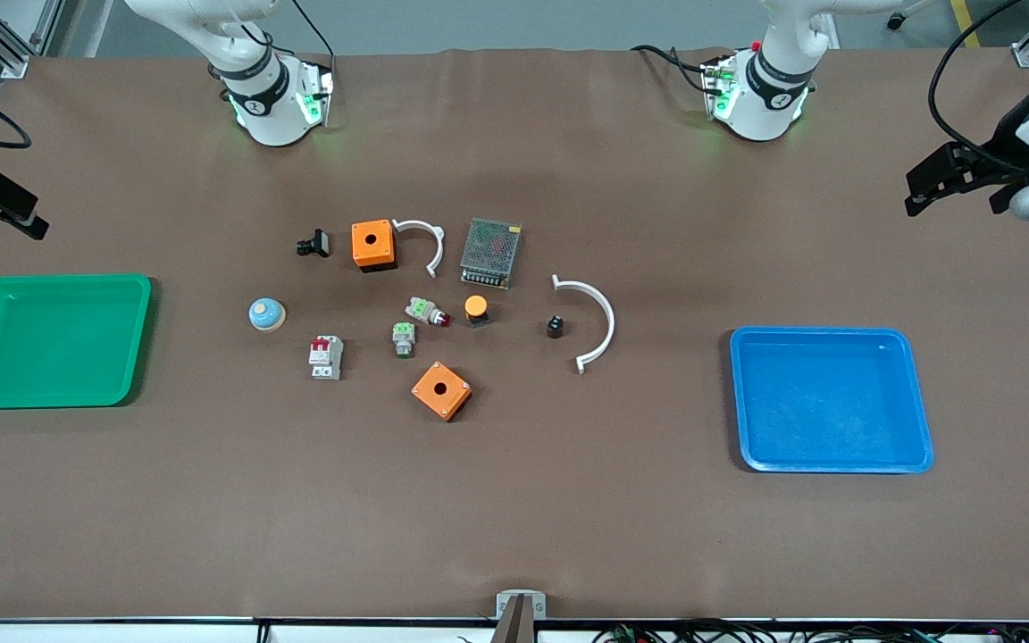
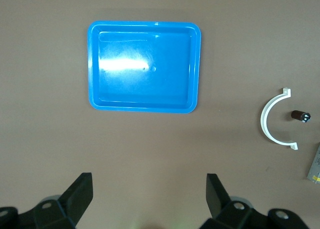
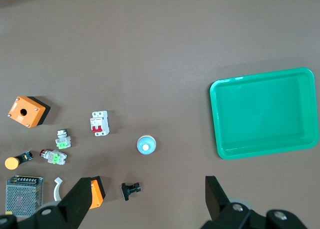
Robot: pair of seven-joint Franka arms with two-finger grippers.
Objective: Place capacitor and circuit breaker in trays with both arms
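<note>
Two trays frame your job: a blue plastic tray [image 1: 832, 399] toward the left arm's end of the table and a green plastic tray [image 1: 50, 340] toward the right arm's end, both still holding nothing, so neither part has been placed yet. You'll find the capacitor, a tiny black cylinder [image 1: 555, 326], lying on the brown table mat [image 1: 514, 518] just inside the curve of a white plastic arc clip [image 1: 593, 321], on the blue tray's side of the cluster. The circuit breaker, a small light grey block with red levers [image 1: 325, 357], sits on the green tray's side, a little nearer the front camera than a pale blue dome-shaped part [image 1: 265, 313]. That split probably suits one part per arm. Your left gripper [image 2: 150, 191] hangs high at its own end of the table with its fingers spread wide and empty, the blue tray below it. Your right gripper [image 3: 145, 194] is likewise spread and empty, looking down over a small black clip-like part [image 3: 131, 190] and an orange box [image 3: 95, 191]. Mind the arc clip when you come down on the capacitor; it leaves little room on one side.
</note>
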